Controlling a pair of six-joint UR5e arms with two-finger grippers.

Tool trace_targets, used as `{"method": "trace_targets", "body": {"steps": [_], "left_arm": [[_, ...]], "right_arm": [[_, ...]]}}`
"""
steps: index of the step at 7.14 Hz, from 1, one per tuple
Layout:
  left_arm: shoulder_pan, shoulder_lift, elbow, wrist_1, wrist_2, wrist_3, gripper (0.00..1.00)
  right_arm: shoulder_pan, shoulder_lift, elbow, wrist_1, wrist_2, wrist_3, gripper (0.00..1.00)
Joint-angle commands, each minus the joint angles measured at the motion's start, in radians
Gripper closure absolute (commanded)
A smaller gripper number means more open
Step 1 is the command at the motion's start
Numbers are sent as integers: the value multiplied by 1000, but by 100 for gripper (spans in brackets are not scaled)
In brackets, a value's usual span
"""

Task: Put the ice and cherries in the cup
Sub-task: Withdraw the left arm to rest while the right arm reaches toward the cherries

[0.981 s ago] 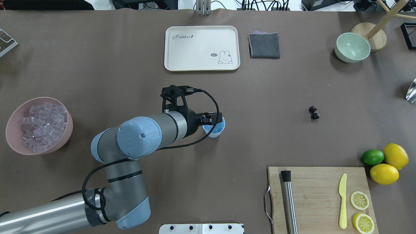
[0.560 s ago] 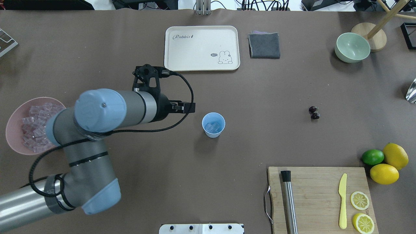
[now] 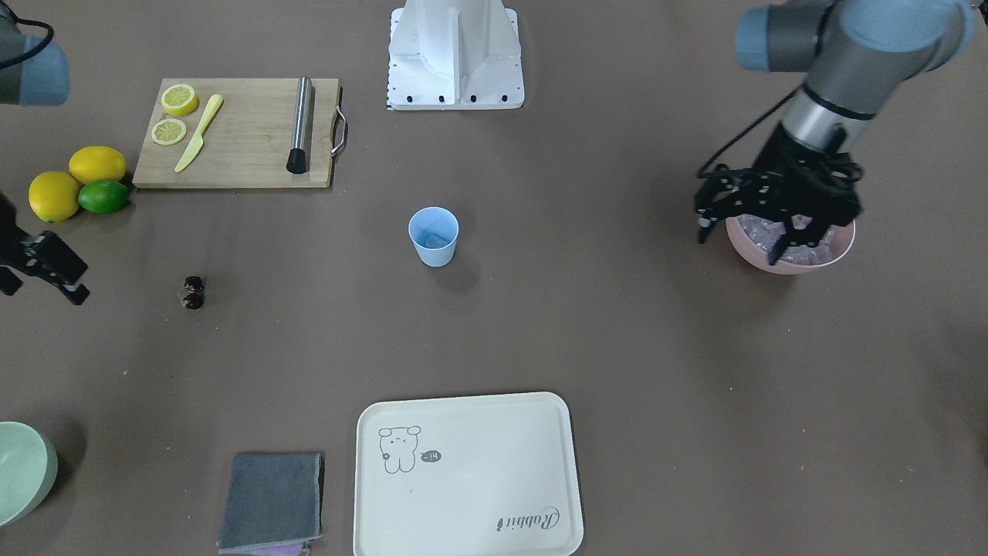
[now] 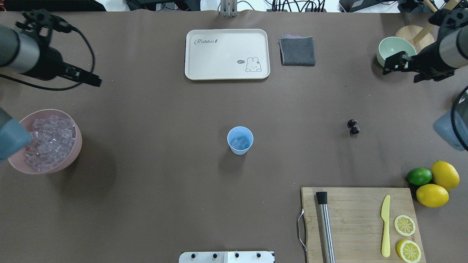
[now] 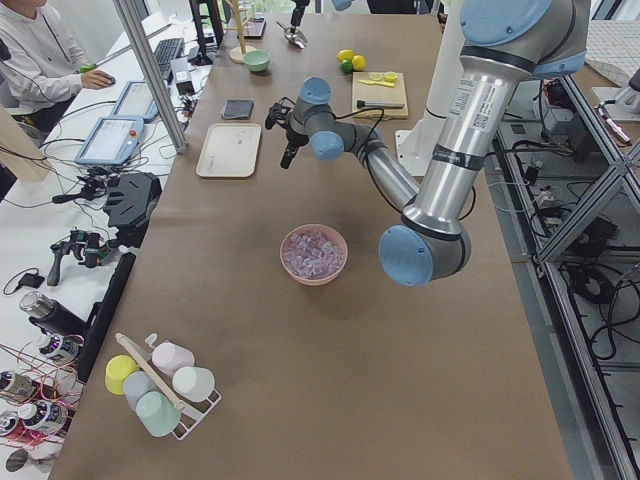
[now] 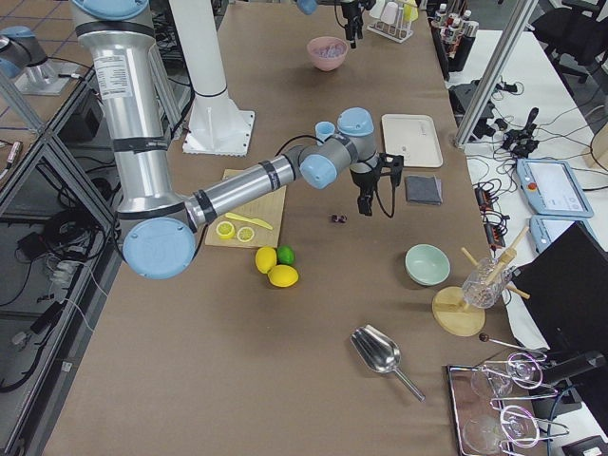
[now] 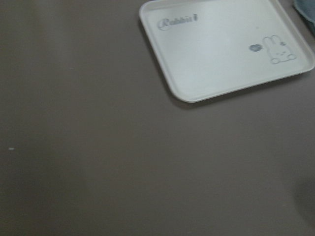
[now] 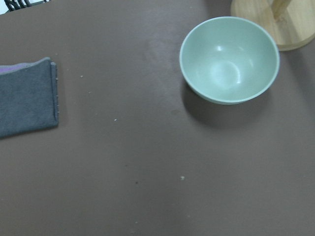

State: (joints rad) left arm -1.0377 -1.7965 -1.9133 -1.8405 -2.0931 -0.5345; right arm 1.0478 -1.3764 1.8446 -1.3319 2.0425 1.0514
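The light blue cup (image 4: 240, 140) stands upright mid-table with a few ice cubes (image 4: 240, 143) in it; it also shows in the front view (image 3: 434, 236). The pink bowl (image 4: 75, 146) at the left holds several more ice cubes (image 4: 49, 142). The two dark cherries (image 4: 353, 126) lie together on the table right of the cup, and also show in the front view (image 3: 192, 293). My left gripper (image 4: 95, 81) is open and empty, high over the far left of the table, beyond the pink bowl. My right gripper (image 4: 400, 75) is open and empty near the pale green bowl (image 4: 387, 49), far from the cherries.
A cream tray (image 4: 227, 54) and a folded grey cloth (image 4: 297, 51) lie at the back. A cutting board (image 4: 360, 223) with a steel muddler, a yellow knife and lemon slices sits front right. Two lemons (image 4: 438, 184) and a lime (image 4: 419, 176) lie beside it.
My left arm has swung from over the cup back to the far left, leaving ice in the cup. My right arm has come into view at the back right.
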Motion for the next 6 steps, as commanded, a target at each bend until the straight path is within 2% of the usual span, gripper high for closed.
{"method": "trace_targets", "body": {"steps": [1,2,3,5,6], "left_arm": [[-225,74,13,132,-102,343,2],[-290,91,37,157,-114,449,2],[-297,129,57,153,-107,481,2],[-297,140,92,155,-105,479,2],[-297,163,103,149,-104,478,2]], "right_arm": [[-122,65,5,-85,-77,42,0],[-162,54,-2,-84,-94,41,0],[-184,40,-7,-81,-96,33,0],[-256,8,-10,-89,-171,30,3],[-282,-3,-10,-117,-194,32,8]]}}
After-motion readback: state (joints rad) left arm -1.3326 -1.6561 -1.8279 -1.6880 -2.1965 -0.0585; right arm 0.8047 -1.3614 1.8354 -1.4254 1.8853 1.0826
